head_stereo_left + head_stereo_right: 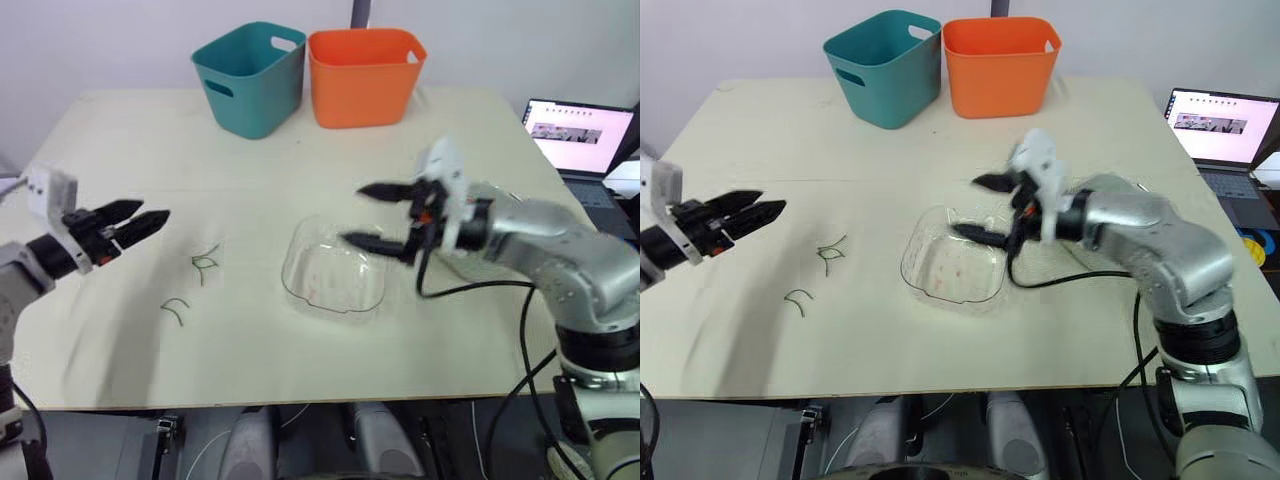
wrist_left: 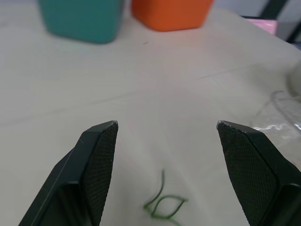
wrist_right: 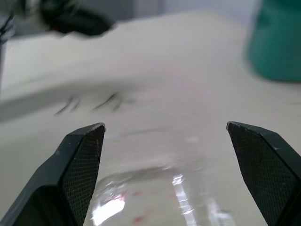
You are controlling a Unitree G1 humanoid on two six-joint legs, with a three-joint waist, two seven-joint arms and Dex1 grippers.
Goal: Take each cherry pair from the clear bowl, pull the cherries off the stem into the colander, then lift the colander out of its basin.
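Hovering over the clear bowl (image 1: 335,275), which looks empty, the right tool (image 1: 354,215) gapes open; the left tool (image 1: 152,212), open too, hangs near bare stems (image 1: 205,262) on the table (image 1: 120,130). Pulling seems done; next comes reaching to the table's right side for the colander.

table (image 1: 130,150): pale bare top | laptop (image 1: 578,135): open, screen lit, just beyond table's right edge

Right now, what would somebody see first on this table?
The teal tub and orange tub, side by side at the far edge of the table, jump out first. Nearer, the right gripper hangs open over the clear bowl, which looks empty, with green stems lying to its left.
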